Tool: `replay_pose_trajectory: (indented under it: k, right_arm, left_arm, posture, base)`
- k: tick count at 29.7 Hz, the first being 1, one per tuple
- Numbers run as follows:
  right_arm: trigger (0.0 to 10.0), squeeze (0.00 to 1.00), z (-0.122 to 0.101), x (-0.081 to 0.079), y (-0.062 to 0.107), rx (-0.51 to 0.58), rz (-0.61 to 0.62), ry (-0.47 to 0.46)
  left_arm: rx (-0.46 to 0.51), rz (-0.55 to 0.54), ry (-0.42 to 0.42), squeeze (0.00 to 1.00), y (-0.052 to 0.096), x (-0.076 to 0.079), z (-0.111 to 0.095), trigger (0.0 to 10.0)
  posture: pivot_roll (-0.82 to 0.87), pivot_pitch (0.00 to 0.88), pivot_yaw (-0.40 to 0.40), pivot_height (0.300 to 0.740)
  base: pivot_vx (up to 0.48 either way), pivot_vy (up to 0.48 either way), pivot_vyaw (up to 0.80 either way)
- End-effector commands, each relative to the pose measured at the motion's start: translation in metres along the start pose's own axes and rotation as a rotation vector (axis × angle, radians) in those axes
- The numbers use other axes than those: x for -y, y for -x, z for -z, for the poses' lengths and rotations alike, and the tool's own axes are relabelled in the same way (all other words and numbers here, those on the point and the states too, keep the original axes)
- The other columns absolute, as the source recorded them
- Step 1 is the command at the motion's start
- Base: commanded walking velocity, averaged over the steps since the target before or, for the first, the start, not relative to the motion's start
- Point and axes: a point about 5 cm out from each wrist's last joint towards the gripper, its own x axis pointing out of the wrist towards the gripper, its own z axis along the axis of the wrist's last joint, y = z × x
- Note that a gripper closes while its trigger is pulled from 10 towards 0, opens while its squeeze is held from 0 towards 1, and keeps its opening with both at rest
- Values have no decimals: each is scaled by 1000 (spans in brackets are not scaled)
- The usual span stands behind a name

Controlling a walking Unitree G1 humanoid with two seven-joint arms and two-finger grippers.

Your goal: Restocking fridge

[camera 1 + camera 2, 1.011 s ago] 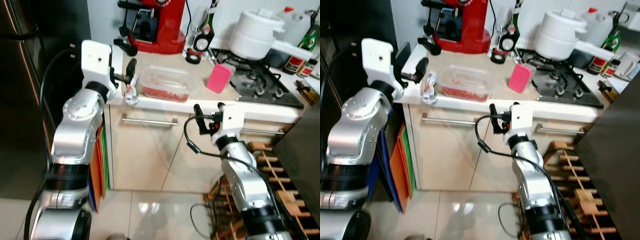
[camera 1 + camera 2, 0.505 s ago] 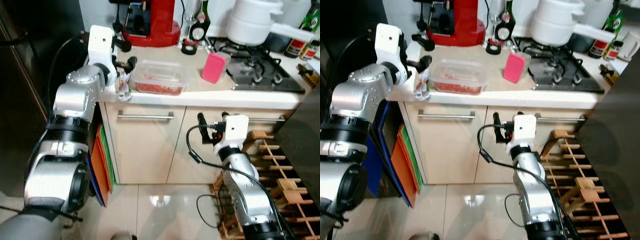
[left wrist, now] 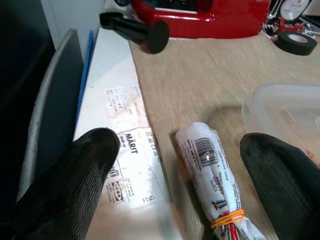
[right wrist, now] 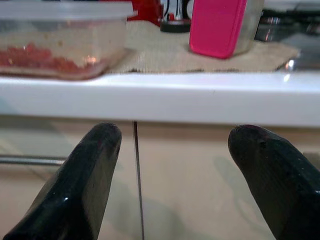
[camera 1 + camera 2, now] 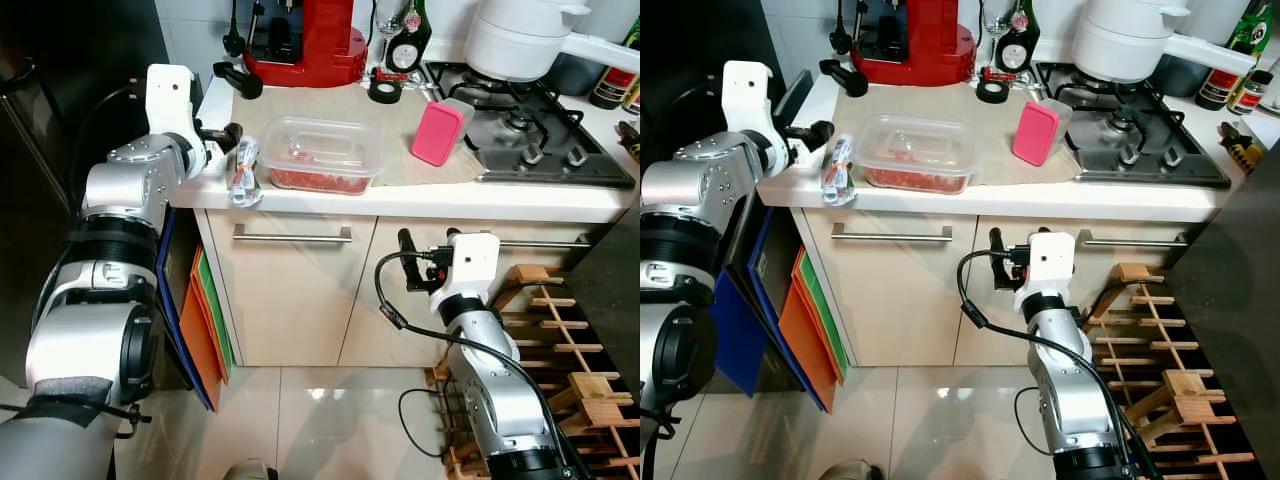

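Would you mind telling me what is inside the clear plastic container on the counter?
The clear lidded plastic container holds a low layer of red food, seen through its walls. What the food is cannot be made out, and the cloudy lid hides its top.

A clear plastic container (image 5: 323,153) with a fitted lid is seen lying flat on the beige mat (image 5: 400,120), near the mat's front edge; a layer of red food covers its bottom. Just beside the container, at the mat's left edge, a white wrapped roll (image 3: 215,177) is laid on its side, printed with a barcode and bound by an orange rubber band near one end.
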Motion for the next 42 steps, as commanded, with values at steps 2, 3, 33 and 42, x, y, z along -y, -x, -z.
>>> replay_pose_trajectory:
  k: [2,3,33,42]
  right_arm:
    - [10000,0,-4,0,2,5,6,11]
    - [10000,0,-3,0,2,4,7,11]
    - [10000,0,9,-9,14,-47,37,-5]
    - [10000,0,11,-7,16,-62,53,1]
  left_arm:
    - [25,59,22,0,0,7,-14,10000]
    - [29,70,26,0,0,9,-15,10000]
    - [-154,156,57,0,-8,21,1,10000]
    - [-153,157,117,0,-10,25,-2,10000]
  posture:
    - [48,13,14,740]
    - [47,12,15,740]
    - [36,26,88,740]
    - [27,34,105,740]
  base:
    - [0,0,0]
    - [0,0,0]
    - [0,0,0]
    - [0,0,0]
